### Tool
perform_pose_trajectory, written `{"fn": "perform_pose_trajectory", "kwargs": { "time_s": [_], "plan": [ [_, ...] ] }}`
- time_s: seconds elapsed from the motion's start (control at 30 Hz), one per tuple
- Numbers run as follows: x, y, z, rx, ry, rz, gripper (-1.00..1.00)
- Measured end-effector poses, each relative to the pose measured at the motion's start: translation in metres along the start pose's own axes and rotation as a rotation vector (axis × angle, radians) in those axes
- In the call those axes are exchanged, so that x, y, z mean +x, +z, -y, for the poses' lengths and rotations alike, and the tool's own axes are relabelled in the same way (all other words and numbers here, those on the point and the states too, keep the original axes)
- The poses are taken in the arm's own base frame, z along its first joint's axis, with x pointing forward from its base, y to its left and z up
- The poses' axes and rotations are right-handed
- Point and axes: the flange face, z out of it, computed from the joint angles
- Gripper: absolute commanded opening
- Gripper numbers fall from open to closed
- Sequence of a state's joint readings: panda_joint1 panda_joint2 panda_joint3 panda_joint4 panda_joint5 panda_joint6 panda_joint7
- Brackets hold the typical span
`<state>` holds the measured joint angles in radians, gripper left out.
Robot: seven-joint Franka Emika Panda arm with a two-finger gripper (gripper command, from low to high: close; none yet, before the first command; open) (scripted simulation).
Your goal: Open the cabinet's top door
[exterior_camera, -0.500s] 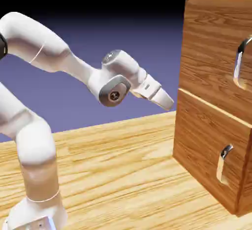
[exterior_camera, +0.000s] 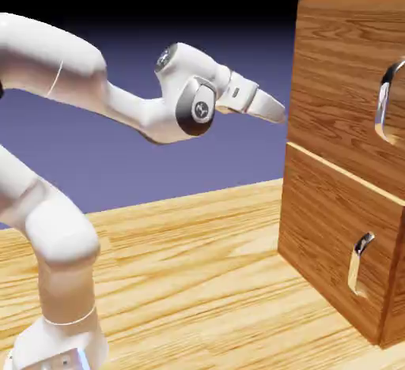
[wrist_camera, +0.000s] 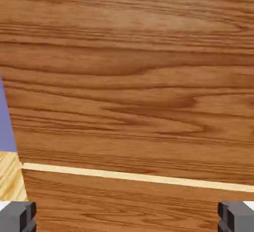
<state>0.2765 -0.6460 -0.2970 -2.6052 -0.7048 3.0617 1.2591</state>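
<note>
**Tool level with the cabinet's upper panel**

The cabinet, a tall box of reddish-brown wood grain, stood at the right on the pale, straight-grained wooden surface. It carried two stacked panels: the top door and one lower door, each with one curved silver handle. The smooth white arm ended in one tool, near the cabinet's left edge. Its two grey fingertips stood wide apart, holding nothing; wood filled the hand view.
</note>
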Motion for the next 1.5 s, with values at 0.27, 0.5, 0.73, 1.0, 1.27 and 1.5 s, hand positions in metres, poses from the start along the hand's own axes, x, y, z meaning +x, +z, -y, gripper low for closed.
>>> {"fn": "perform_pose_trajectory", "kwargs": {
  "time_s": [0.27, 0.5, 0.73, 1.0, 1.27, 1.5],
  "plan": [
    [0.031, -0.023, 0.016, 0.104, -0.002, -0.090, 0.00],
    [0.056, -0.037, 0.015, 0.182, 0.004, -0.162, 0.00],
    [0.081, -0.042, 0.001, 0.246, 0.015, -0.225, 0.00],
    [0.107, -0.035, -0.028, 0.297, 0.031, -0.283, 0.00],
    [0.131, -0.013, -0.070, 0.323, 0.046, -0.326, 0.00],
    [0.148, 0.016, -0.116, 0.323, 0.057, -0.349, 0.00]
  ]
}}
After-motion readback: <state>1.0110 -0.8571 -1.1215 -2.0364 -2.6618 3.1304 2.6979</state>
